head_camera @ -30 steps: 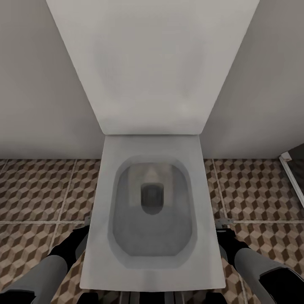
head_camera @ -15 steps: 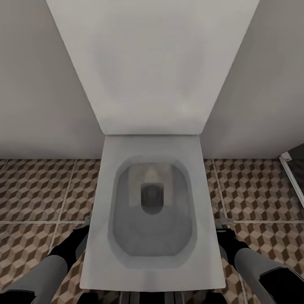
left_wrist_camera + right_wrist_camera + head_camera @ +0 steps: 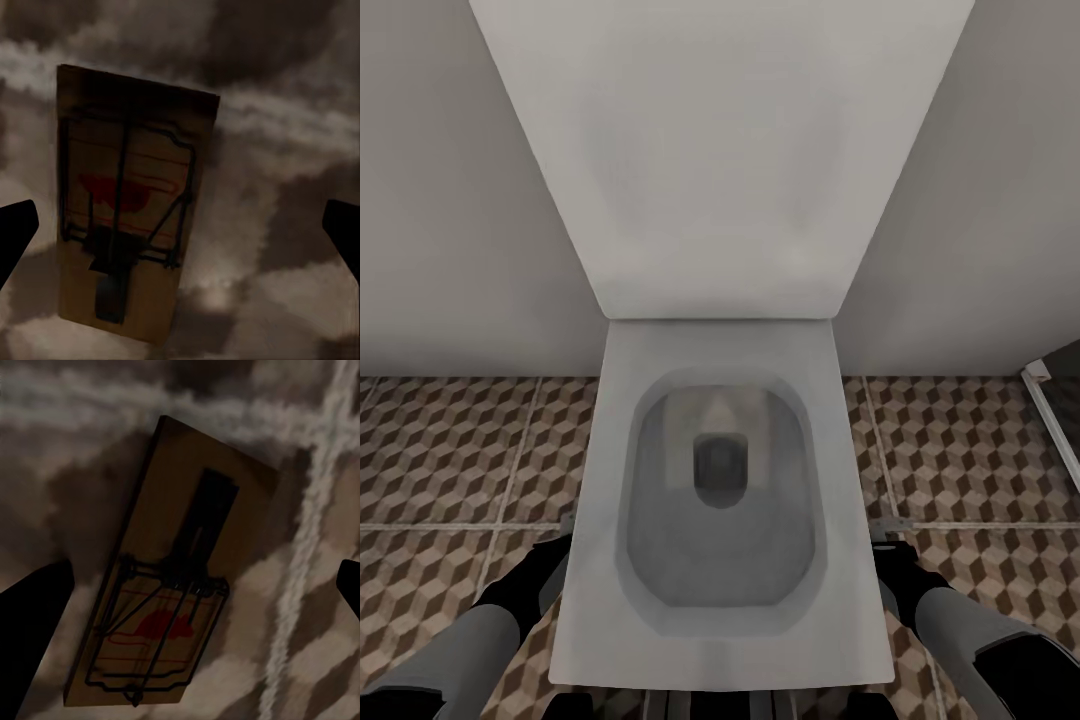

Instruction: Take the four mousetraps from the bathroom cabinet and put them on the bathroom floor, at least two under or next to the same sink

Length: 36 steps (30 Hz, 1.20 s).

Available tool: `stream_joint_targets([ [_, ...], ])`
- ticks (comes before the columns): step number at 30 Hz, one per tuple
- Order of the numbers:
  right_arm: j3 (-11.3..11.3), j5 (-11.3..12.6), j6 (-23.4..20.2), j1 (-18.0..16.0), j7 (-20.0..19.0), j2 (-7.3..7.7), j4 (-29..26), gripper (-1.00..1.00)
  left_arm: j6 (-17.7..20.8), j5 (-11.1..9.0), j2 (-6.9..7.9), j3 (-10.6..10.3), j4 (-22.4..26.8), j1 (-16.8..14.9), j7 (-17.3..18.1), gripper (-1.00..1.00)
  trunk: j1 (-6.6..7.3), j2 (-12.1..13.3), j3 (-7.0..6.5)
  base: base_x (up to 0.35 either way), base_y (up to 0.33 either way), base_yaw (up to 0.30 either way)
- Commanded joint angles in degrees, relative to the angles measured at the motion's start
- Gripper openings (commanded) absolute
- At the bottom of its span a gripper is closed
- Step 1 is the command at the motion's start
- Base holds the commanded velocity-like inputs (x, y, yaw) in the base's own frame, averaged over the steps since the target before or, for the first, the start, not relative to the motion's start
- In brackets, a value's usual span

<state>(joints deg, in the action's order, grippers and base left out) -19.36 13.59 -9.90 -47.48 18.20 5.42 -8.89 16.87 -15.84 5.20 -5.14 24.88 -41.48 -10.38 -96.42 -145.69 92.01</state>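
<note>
Under our left wrist camera one flat brown wooden mousetrap (image 3: 131, 202), with black wire spring and red mark, lies flat on the cube-patterned brown and beige bathroom floor tiles (image 3: 285, 187), and our left gripper (image 3: 180, 229) stands with its dark fingertips (image 3: 15, 232) spread wide to either side, clear of the trap. A second such mousetrap (image 3: 176, 585) lies on the tiles just beside a pale grout line (image 3: 311, 547), our right gripper (image 3: 195, 611) likewise apart and holding nothing. From the head we see a white rectangular toilet (image 3: 720, 500) against the pale wall, both arms lowered beside it.
</note>
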Motion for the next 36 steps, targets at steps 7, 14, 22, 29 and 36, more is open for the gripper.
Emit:
stream_joint_targets([
  [7, -0.43, 0.65, -0.38, 0.02, 0.17, 0.04, -0.16, 1.0, 0.33, -0.6, 0.05, -0.49, 0.09, 0.0, -0.44, 1.0, 0.0, -0.01, 0.03, 0.0, 0.0, 0.0],
  [14, -0.44, 0.65, -0.38, 0.02, 0.17, 0.04, -0.16, 1.0, 0.36, -0.6, 0.07, -0.49, 0.09, 0.0, -0.42, 1.0, 0.0, -0.01, 0.03, 0.0, 0.0, 0.0],
  [22, -0.45, 0.65, -0.38, 0.02, 0.17, 0.07, -0.16, 1.0, 0.22, -0.61, 0.16, -0.49, 0.25, 0.0, -0.11, 1.0, 0.0, -0.01, 0.03, 0.0, 0.0, 0.0],
  [29, -0.44, 0.65, -0.38, 0.02, 0.17, 0.08, -0.16, 1.0, 0.09, -0.65, 0.18, -0.49, 0.38, 0.0, 0.01, 1.0, 0.0, -0.01, 0.03, 0.0, 0.0, 0.0],
  [36, -0.47, 0.65, -0.38, 0.02, 0.17, 0.06, -0.16, 1.0, 0.03, -0.62, 0.35, -0.49, 0.5, 0.0, -0.05, 1.0, 0.0, -0.01, 0.03, 0.0, 0.0, 0.0],
])
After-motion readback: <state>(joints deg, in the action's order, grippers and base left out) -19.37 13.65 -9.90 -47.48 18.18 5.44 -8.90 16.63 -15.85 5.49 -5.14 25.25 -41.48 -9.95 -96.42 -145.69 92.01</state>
